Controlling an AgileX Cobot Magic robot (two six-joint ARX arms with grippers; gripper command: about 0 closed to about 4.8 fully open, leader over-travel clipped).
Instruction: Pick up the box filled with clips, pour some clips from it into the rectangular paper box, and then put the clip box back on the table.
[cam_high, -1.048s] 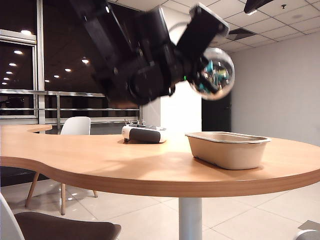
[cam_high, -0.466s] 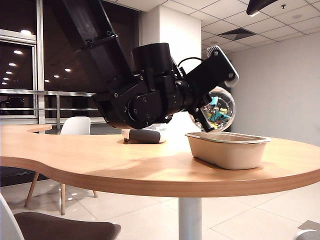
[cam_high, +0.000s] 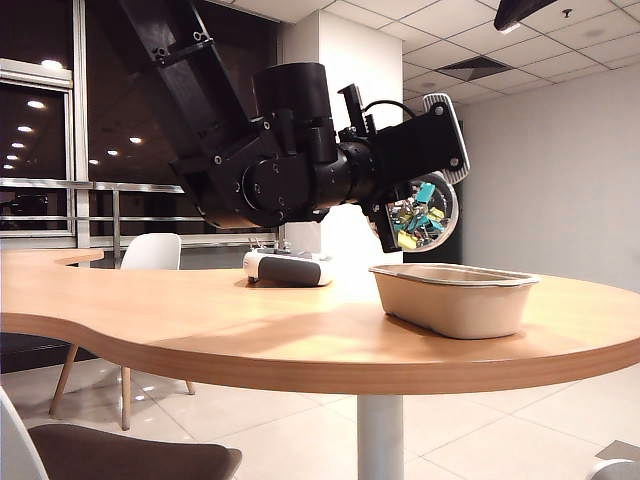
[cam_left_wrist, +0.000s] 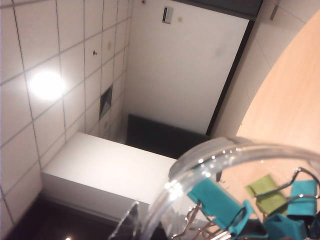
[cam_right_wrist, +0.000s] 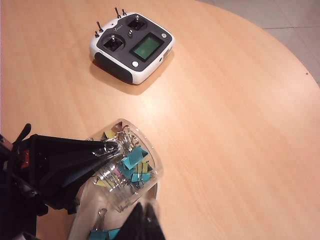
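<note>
Both end effectors closed: left (cam_high: 425, 205) clamps tilted clip box (cam_high: 422, 212); right (cam_right_wrist: 142, 222) empty.

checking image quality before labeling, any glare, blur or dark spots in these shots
Exterior view: sharp, but the left gripper and its arm are dark against the night windows, with lamp reflections in the glass. Left wrist view: a ceiling light blows out to glare, and the clear jar rim up close is soft. Right wrist view: evenly lit, the remote controller crisp, the right gripper a dark blur.

The jar (cam_high: 428, 210) is clear glossy plastic. The tray (cam_high: 455, 297) looks like matt beige pulp paper, and the table (cam_high: 200, 320) is smooth light wood with a soft sheen.
</note>
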